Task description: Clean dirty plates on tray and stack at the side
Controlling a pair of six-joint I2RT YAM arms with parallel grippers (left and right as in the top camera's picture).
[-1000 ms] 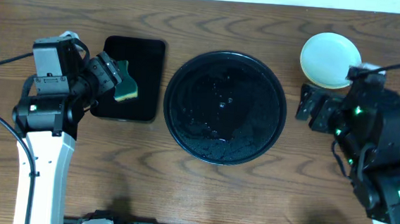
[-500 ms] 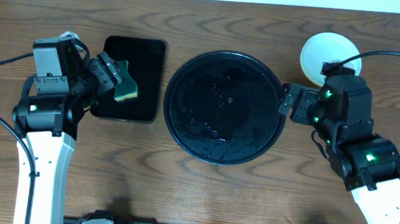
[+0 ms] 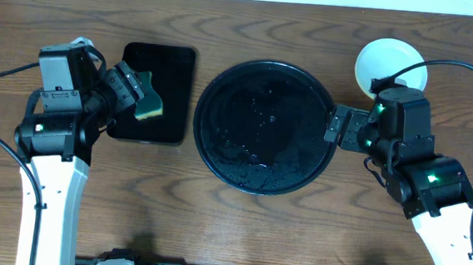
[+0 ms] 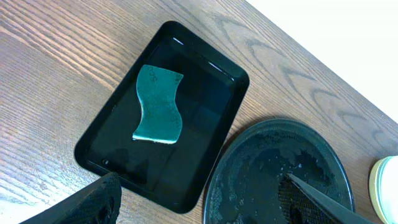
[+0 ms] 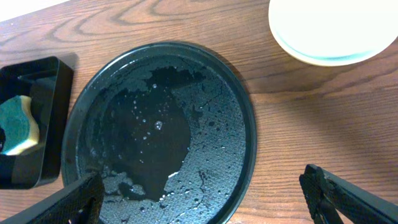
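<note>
The round black tray (image 3: 219,140) sits mid-table, wet and bare of plates; it also shows in the right wrist view (image 5: 239,124) and the left wrist view (image 4: 249,155). The plates (image 3: 396,62) stand stacked at the far right on bare wood, the top one pale, a mint-blue rim below it (image 5: 329,37). My right gripper (image 3: 339,127) is open and empty at the tray's right rim (image 5: 199,199). My left gripper (image 3: 131,92) is open and empty over the small rectangular tray (image 4: 199,202).
A small rectangular black tray (image 3: 175,61) left of the round tray holds a green sponge (image 3: 149,97), seen also in the left wrist view (image 4: 158,104). Brown wood tabletop lies all around.
My right arm has moved left from beside the plate stack to the round tray's right rim. The left arm and sponge have not moved.
</note>
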